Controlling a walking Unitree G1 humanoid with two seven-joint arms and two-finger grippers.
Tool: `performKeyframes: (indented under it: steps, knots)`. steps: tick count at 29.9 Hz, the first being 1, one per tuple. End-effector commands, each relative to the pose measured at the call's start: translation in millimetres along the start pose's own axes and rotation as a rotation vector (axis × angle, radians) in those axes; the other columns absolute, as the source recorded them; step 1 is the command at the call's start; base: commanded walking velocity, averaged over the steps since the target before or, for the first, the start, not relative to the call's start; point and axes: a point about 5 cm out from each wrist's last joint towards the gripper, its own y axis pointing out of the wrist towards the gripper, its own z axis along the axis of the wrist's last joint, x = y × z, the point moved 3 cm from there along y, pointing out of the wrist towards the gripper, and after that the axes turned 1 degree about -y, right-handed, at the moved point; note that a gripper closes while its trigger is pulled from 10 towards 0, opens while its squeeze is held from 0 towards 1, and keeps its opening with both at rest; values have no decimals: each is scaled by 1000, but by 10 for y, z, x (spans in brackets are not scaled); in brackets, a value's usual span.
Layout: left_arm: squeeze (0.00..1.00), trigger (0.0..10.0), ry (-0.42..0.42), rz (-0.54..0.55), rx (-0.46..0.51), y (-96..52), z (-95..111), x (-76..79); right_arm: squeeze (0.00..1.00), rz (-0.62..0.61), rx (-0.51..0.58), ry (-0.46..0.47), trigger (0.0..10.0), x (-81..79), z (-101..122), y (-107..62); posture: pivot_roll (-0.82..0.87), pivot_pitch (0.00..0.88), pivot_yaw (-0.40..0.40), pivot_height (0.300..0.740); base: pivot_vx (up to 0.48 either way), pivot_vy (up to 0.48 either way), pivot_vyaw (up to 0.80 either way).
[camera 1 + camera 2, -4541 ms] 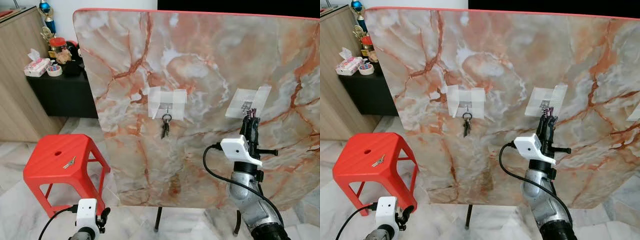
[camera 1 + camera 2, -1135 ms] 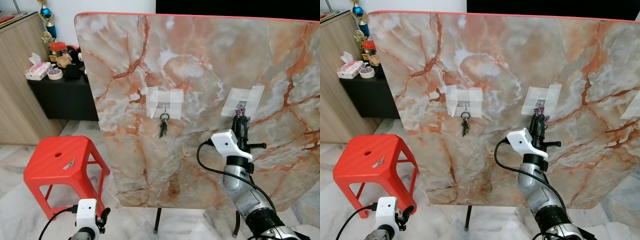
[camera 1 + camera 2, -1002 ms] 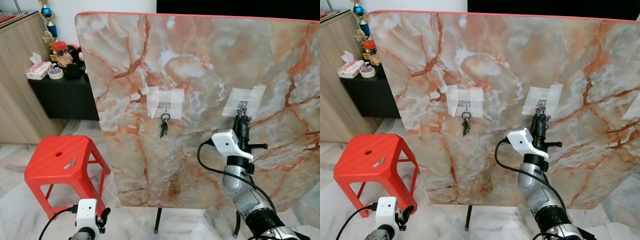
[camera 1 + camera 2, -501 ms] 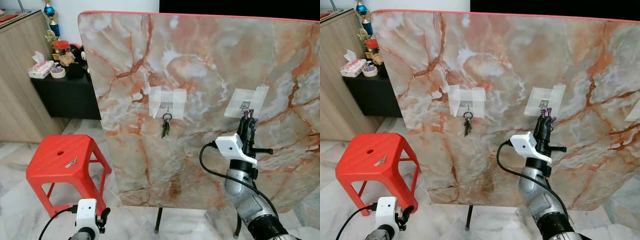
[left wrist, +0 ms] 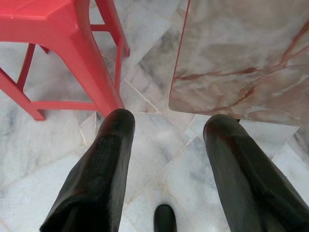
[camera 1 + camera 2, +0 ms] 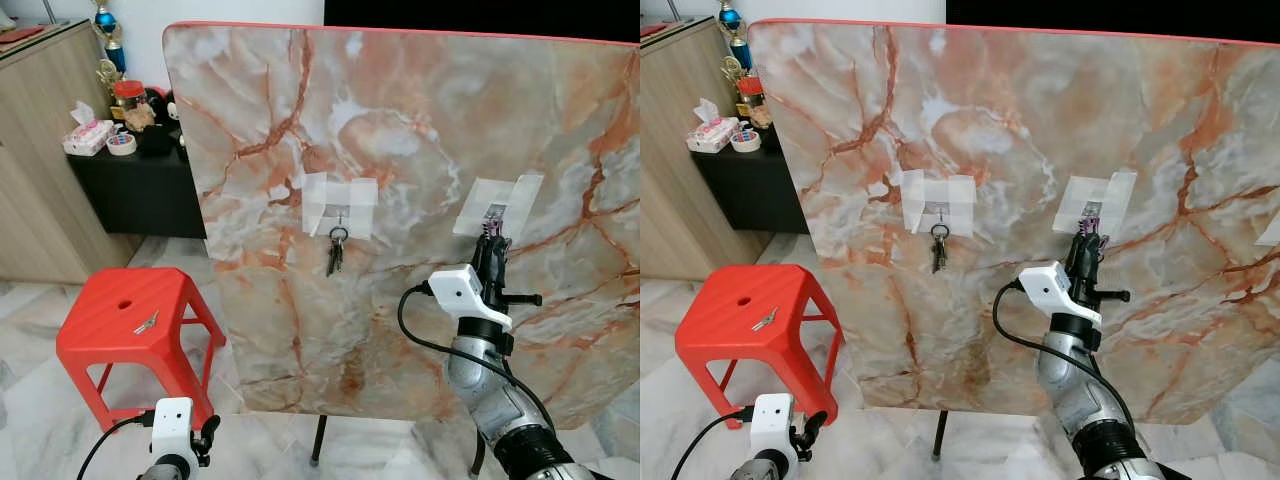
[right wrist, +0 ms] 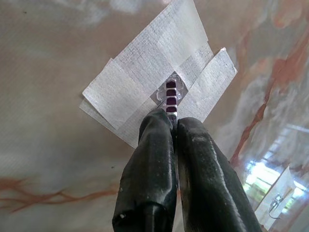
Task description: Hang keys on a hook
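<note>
Tabletop (image 6: pixel 420 130), marble-patterned and standing upright, carries 3 taped hooks; 1 holds keys (image 6: pixel 334 255). Right tool (image 7: pixel 172 126), clenched on a purple-beaded keychain (image 7: pixel 170 94), has edged closer to the middle hook (image 6: pixel 493 211). Left tool (image 5: pixel 166 145) hangs released.

Upright marble board (image 6: pixel 420 120) with three taped hooks (image 6: pixel 340 212), hung keys (image 6: pixel 334 254), red stool (image 6: pixel 130 330) bearing a key (image 6: pixel 147 322), well left of the right jaws.

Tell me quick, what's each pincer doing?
Left pincer: open, empty, low above the marble floor.
Right pincer: shut on a purple-beaded key strap, at the taped hook.
</note>
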Motion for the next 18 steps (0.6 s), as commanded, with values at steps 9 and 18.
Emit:
performKeyframes:
  steps: [9,18]
  knots:
    - [0,10000,-15,0,-14,-4,-31,15,0,-17,-8,25,10000,-3,42,67,75,1,-61,740,0,0,0]
    - [0,10000,-14,0,-19,-9,-44,15,0,-13,-57,61,10000,-21,-11,53,73,3,-60,740,0,0,0]
